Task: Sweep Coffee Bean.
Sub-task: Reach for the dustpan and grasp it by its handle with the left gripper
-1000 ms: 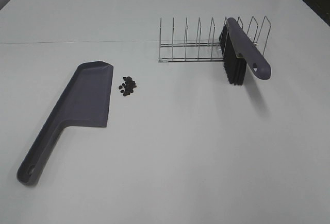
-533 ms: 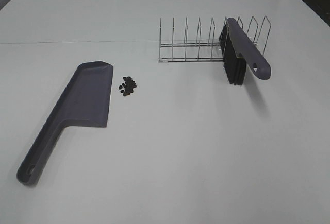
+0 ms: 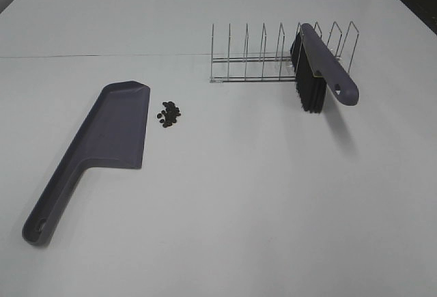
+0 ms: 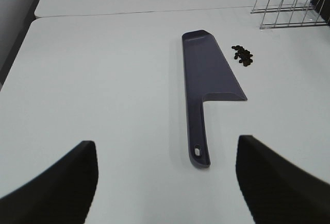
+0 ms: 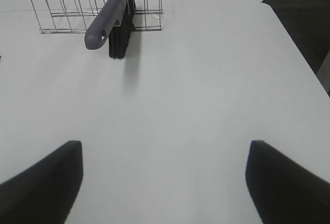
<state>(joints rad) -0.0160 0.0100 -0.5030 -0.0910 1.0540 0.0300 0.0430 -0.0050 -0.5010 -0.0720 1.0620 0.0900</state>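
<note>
On the left, the left gripper [image 4: 165, 141] hangs over the white table [image 3: 239, 229] with its two dark fingers [image 4: 62, 183] spread wide and nothing between them; it grasps nothing. Ahead of it lies the grey-purple dustpan [image 3: 109, 130], flat on the table, its long handle running back toward the near left edge and its broad blade pointing away. Just beside the blade's right edge, near its far corner but not touching it, sits the coffee bean [image 3: 169, 112], a small tight cluster of dark beans on the bare tabletop. Farther right and a little farther back stands a wire rack [image 3: 252, 61] with a row of upright loops. A brush [image 3: 321, 72] leans in the slots toward the rack's right end, its black bristles hanging down at the rack's front and its grey-purple handle sticking out toward the near side, tilted. On the right, the right gripper [image 5: 164, 144] hovers over open table, well apart from the brush, its fingers likewise spread wide and released, with nothing held.
</note>
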